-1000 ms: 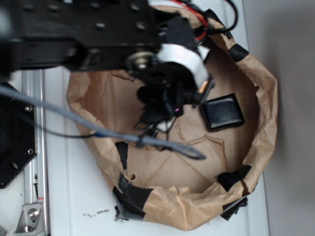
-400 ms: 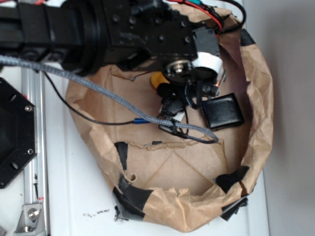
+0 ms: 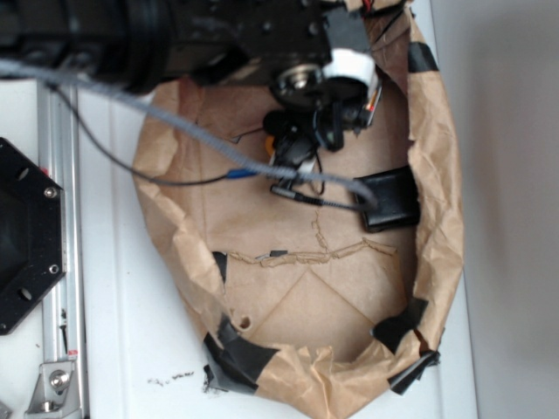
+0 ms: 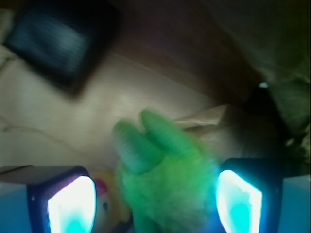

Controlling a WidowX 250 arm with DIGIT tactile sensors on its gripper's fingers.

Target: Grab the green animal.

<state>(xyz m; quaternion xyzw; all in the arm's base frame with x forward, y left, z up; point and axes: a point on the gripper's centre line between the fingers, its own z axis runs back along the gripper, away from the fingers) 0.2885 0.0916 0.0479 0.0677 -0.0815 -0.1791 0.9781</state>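
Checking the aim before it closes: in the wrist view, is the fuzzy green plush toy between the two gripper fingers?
Yes, the fuzzy green plush toy sits between the two lit fingers, nearer the right one.

The green animal [image 4: 163,179] sits between the jaws, a duck [image 4: 108,201] beside it.

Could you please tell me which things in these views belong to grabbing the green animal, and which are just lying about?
Job:
- green animal, between the fingers
- hand

Lying about:
- yellow toy, beside the green one
- black square pad
- brown paper enclosure
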